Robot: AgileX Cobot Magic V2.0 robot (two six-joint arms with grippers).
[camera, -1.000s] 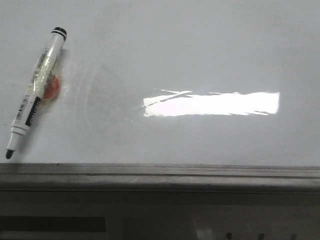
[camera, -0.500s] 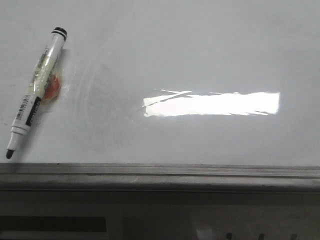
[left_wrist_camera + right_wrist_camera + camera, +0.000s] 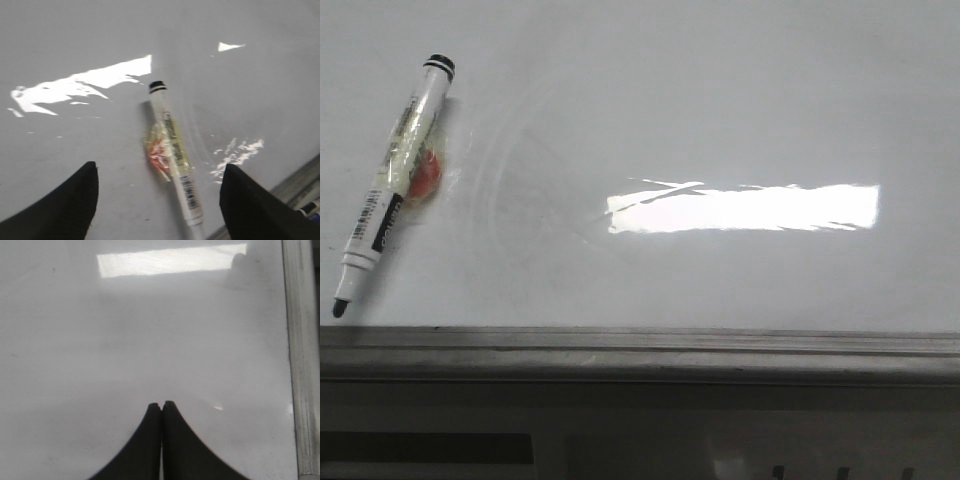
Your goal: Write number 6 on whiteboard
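Comparing with the earlier front frames, the marker (image 3: 392,180) lies unmoved on the whiteboard (image 3: 720,110), left of the light reflection (image 3: 744,208); no number 6 is drawn. Only the wrist views show grippers: the left gripper (image 3: 157,197) is spread wide, the marker between its fingers (image 3: 67,207) untouched. The right gripper (image 3: 161,407) is closed and empty over bare board beside the edge rail (image 3: 302,355).
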